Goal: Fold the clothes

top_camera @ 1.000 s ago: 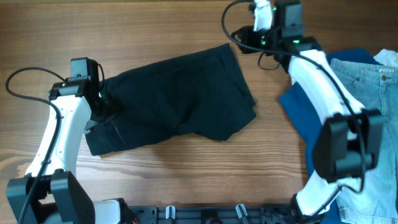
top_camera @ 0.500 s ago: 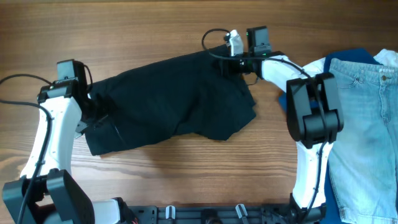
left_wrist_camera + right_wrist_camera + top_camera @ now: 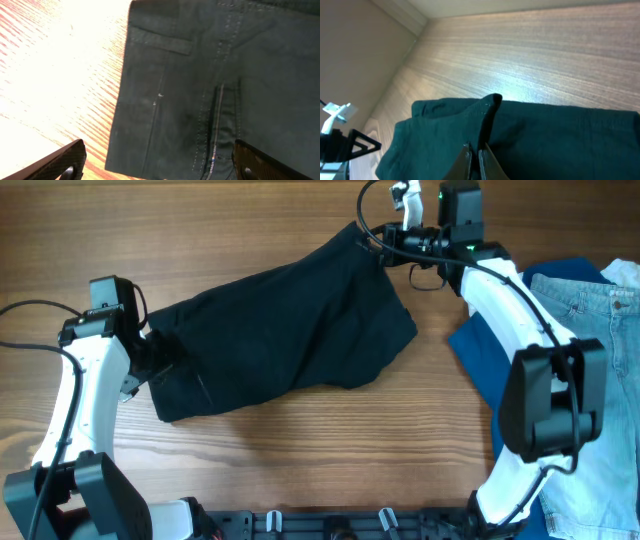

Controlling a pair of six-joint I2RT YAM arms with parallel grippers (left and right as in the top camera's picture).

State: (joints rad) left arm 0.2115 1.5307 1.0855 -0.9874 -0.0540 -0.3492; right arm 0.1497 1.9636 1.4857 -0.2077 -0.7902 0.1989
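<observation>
The black shorts (image 3: pixel 290 330) lie spread across the middle of the wooden table, lengthwise from lower left to upper right. My left gripper (image 3: pixel 163 367) is open over the shorts' left end; in the left wrist view its fingers (image 3: pixel 160 157) stand wide apart above the stitched front seam and pocket (image 3: pixel 200 90). My right gripper (image 3: pixel 378 242) is shut on the shorts' far right corner. In the right wrist view its fingers (image 3: pixel 475 152) pinch a raised fold of the dark cloth (image 3: pixel 560 140).
A royal-blue garment (image 3: pixel 482 350) and light blue denim jeans (image 3: pixel 590 320) lie at the right edge, under my right arm. Bare wood (image 3: pixel 200 220) shows behind and in front of the shorts. A black rail (image 3: pixel 340 525) runs along the front edge.
My right gripper has pulled the shorts' corner up and away from me, stretching the cloth towards the upper right. The left end has slid slightly right. My left arm has barely moved.
</observation>
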